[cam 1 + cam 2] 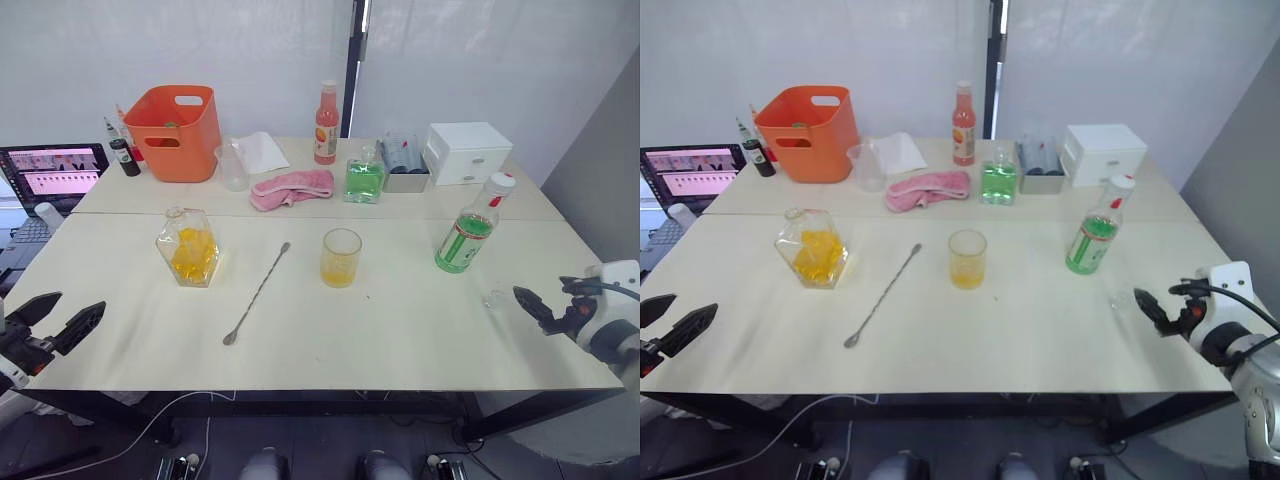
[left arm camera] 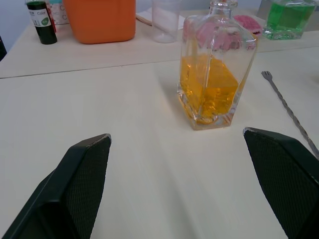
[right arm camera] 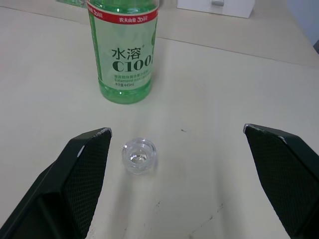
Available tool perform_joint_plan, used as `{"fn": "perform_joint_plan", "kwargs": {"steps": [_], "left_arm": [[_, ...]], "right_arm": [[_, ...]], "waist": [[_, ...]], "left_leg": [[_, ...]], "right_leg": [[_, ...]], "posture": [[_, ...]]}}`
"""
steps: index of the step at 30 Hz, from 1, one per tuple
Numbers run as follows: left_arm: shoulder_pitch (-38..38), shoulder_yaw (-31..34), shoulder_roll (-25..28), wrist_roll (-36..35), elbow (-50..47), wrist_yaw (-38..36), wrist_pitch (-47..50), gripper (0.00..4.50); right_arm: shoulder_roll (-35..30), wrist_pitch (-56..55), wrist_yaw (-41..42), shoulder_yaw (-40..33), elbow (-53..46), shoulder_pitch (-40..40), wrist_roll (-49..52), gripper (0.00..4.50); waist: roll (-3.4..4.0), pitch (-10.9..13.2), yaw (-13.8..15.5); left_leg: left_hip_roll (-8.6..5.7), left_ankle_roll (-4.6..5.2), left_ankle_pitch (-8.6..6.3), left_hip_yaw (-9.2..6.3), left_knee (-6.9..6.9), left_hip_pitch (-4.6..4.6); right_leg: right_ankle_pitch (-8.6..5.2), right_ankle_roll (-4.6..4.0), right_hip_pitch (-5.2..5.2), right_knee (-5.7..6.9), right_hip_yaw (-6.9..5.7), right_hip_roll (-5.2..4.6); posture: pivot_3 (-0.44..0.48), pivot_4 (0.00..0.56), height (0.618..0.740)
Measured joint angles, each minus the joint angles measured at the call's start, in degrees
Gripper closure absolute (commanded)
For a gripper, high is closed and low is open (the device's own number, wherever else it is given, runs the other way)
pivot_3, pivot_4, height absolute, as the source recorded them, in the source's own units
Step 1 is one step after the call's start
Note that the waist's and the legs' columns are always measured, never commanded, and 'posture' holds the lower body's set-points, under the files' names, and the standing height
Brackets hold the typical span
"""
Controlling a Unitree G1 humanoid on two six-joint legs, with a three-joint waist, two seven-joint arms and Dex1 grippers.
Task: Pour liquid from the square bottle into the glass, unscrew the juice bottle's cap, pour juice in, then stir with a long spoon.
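**Both grippers empty at the table's near edge**

Nearest me, my left gripper (image 1: pixel 50 320) hangs spread wide and holding nothing at the near left edge; my right gripper (image 3: pixel 187 174) is equally wide and empty at the near right, with the round glass stopper (image 3: pixel 139 156) lying on the table (image 1: pixel 400 320) just ahead of it. Beyond the stopper I see the juice bottle (image 1: pixel 467 234), cap (image 1: pixel 500 182) on. Mid-table stands the glass (image 1: pixel 341 257) with yellow-orange liquid (image 1: pixel 339 270); the long spoon (image 1: pixel 257 293) lies between it and the unstoppered square bottle (image 1: pixel 189 247).
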Motion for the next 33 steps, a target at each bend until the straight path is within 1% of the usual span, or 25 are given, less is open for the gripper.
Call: {"fn": "perform_joint_plan", "kwargs": {"steps": [5,10,13,17,20,23,29,33], "left_arm": [[-0.11,-1.78,-0.69,-0.42,-0.54,0.10,0.20,0.01],[-1.39,-5.88,-1.86,-3.10,-5.89,0.61,2.56,0.01],[-2.91,-10.20,-2.44,-4.58,-10.26,1.06,4.05,0.01],[-4.31,-15.65,-2.87,-6.56,-14.29,1.19,6.47,0.01],[-7.78,-18.80,-2.89,-7.71,-16.36,1.59,7.65,0.01],[-11.71,-22.41,-2.89,-8.97,-19.01,1.75,8.77,0.01],[-14.06,-27.66,-2.93,-10.07,-22.71,2.23,10.52,0.01],[-14.46,-28.92,-2.92,-10.02,-23.26,2.67,10.59,0.01]], "right_arm": [[2.66,1.44,-2.13,0.28,-3.92,0.11,0.70,0.00],[6.33,4.66,-6.43,2.52,-8.14,-2.59,1.27,0.00],[10.20,6.25,-11.72,5.17,-8.67,-8.22,0.68,0.00],[12.78,7.17,-16.19,7.33,-8.38,-14.11,0.20,0.00],[13.37,7.30,-17.90,7.50,-6.32,-18.58,-0.04,0.00],[13.34,6.74,-18.69,7.53,-1.38,-23.27,-0.72,0.00],[13.32,4.59,-17.90,10.53,6.29,-29.29,-2.58,0.00],[13.32,2.34,-17.57,11.28,11.44,-32.35,-3.94,0.00]], "waist": [[0.00,0.00,-0.08],[0.00,0.00,-0.07],[0.01,-0.01,-0.31],[0.02,0.00,-0.42],[0.02,0.00,-0.28],[0.02,0.00,-0.33],[0.02,0.00,-1.09],[0.02,0.00,-1.12]], "left_leg": [[0.04,0.00,0.00,0.00,-0.02,0.00],[0.05,0.00,0.00,-0.02,-0.01,-0.01],[0.04,-0.01,0.00,-0.03,-0.02,0.00],[-0.05,-0.01,0.00,-0.09,-0.07,-0.06],[-0.10,-0.01,0.00,-0.12,-0.06,-0.07],[-0.13,0.00,0.00,-0.10,-0.06,-0.05],[-0.10,0.00,0.01,-0.11,-0.14,-0.06],[-0.10,0.00,0.01,-0.12,-0.15,-0.06]], "right_leg": [[0.00,0.00,0.00,0.00,0.00,0.00],[0.01,0.00,-0.01,0.00,0.01,0.00],[0.01,-0.01,-0.02,0.02,0.02,0.02],[0.02,0.00,-0.05,0.03,0.02,0.02],[0.02,0.02,-0.02,0.02,0.01,0.04],[0.03,0.03,0.01,0.02,0.02,0.03],[0.03,0.03,-0.06,0.02,0.04,0.10],[0.03,0.03,-0.06,0.02,0.04,0.11]], "posture": [[0.000,0.150,0.715],[0.000,0.150,0.715],[0.000,0.150,0.715],[0.000,0.150,0.715],[0.000,0.150,0.715],[0.000,0.150,0.715],[0.000,0.150,0.715],[0.000,0.150,0.715]]}}
